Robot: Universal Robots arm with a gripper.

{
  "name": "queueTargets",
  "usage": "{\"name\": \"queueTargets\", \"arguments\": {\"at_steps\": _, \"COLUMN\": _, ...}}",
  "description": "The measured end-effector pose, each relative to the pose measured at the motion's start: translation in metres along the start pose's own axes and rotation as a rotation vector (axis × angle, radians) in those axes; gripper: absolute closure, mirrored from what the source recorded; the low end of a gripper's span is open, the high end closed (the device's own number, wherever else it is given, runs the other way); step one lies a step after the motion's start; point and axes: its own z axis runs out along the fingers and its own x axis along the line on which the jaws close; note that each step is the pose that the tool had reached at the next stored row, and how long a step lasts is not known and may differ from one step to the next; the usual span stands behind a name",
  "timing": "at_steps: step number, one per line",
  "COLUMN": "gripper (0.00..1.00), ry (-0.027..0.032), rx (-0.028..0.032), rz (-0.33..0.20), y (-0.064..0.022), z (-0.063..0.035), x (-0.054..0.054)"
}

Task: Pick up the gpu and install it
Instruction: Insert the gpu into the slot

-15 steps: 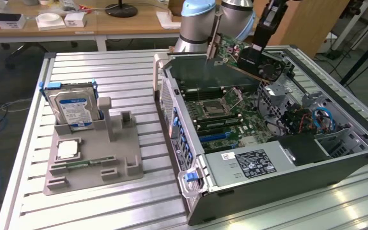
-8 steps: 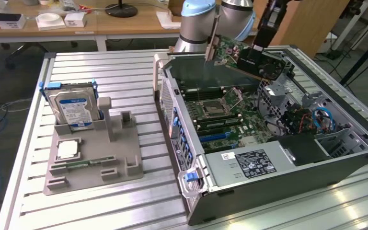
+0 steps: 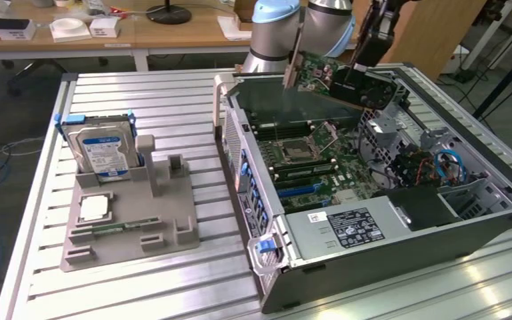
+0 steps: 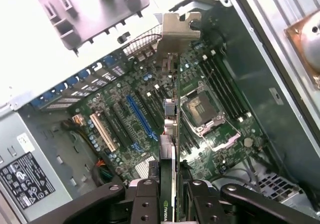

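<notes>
– Fingers [image 4: 146, 199] first: how do they stand?
– Clamped on the gpu [image 4: 168, 174], one black finger on each face. In the wrist view the card sits edge-on between them, with its silver bracket [image 4: 179, 27] at the end away from the gripper [image 4: 172, 196].
– Where does the card hang?
– In the air over the open computer case [image 3: 389, 263], at the end of the case away from the power supply [image 3: 349, 227]. It is tilted and clear of the motherboard [image 3: 314, 167] beneath.
– What lies under it?
– Seen from the wrist, the card's line runs between the long blue slot [image 4: 141, 116] and the processor socket [image 4: 202, 109]. A white slot [image 4: 102, 132] lies beyond the blue one, and the memory slots [image 4: 222, 84] lie on the socket's other side.
– Anything crowding it?
– The bracket is near the case's perforated rear wall. Blue cables [image 3: 452, 163] loop along the case's edge on the exterior view's right, well apart from the card.
– And the rest of the table?
– The case lies on its side on the slatted metal table [image 3: 149, 100]. Beside it, toward the table's edge on the exterior view's left, sits a grey holder [image 3: 131, 220]. A hard drive [image 3: 105, 150] stands upright at one end of the holder and a square processor chip [image 3: 94, 208] lies flat near its middle. Both are well apart from the gripper.
</notes>
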Motion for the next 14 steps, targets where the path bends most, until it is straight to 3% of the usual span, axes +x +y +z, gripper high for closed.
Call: {"name": "queueTargets", "arguments": {"at_steps": 14, "gripper": 0.74, "ry": 0.0099, "rx": -0.0051, "rz": -0.209, "y": 0.0000, "z": 0.0001, "x": 0.0000}}
